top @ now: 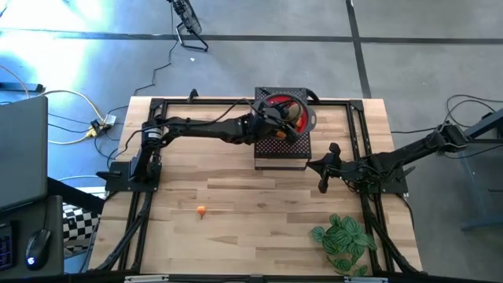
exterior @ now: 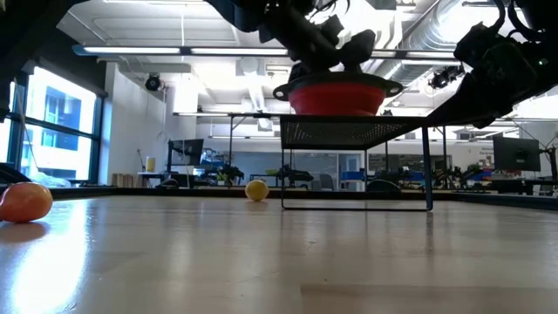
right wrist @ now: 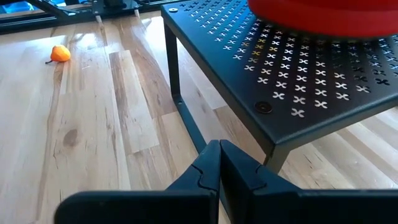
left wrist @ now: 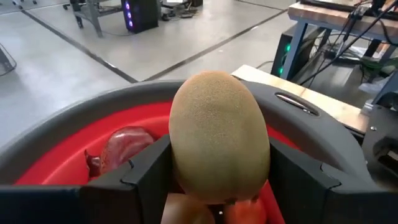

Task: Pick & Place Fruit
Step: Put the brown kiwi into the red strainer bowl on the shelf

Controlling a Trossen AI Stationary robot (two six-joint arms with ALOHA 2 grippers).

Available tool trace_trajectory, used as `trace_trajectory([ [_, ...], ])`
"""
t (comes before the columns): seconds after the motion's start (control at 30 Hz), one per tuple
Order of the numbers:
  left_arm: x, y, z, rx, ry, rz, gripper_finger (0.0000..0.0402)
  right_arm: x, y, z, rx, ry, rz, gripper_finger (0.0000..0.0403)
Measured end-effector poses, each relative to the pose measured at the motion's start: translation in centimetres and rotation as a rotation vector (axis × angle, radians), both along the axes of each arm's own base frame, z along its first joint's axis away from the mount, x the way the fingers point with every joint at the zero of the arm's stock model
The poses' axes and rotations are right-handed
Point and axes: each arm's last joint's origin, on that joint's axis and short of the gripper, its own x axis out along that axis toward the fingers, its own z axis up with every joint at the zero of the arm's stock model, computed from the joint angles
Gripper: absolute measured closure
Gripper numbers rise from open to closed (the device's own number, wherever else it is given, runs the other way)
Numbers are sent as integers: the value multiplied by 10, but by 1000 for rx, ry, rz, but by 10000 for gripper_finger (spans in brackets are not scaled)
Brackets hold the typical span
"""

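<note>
Table [top: 236, 236]: light wood planks, dark frame rails along its edges. Black perforated stand [right wrist: 298, 81] sits at the far middle of the table, on thin legs.

Left arm [top: 204, 126] reaches across from the left side to the stand. Right arm [top: 409, 157] waits low over the table at the right, just beside the stand.

Red bowl [exterior: 336, 94] rests on top of the stand, grey rim around it (rim seen best in the left wrist view).

Plant [top: 343, 240]: near right corner of the table.

Left gripper [left wrist: 217, 180] is over the bowl, fingers clamped on a brownish-green kiwi [left wrist: 219, 134]. Right gripper [right wrist: 219, 163]: fingers pressed together, holding nothing.

Dark red fruit [left wrist: 121, 149] lies in the bowl below the kiwi. Orange fruit [top: 202, 210] lies on open table, well apart from the stand. Yellow fruit [exterior: 256, 189] lies on the table near the stand's leg.
</note>
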Motion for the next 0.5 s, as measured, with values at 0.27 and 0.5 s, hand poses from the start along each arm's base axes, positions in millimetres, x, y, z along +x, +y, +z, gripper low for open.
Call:
trace_trajectory([
  [0.27, 1, -1, 4, 5, -34, -2, 176, 0, 0, 0, -3, 1, 1, 401],
  [0.5, 1, -1, 3, -4, -32, -32, 176, 0, 0, 0, -3, 2, 1, 401],
])
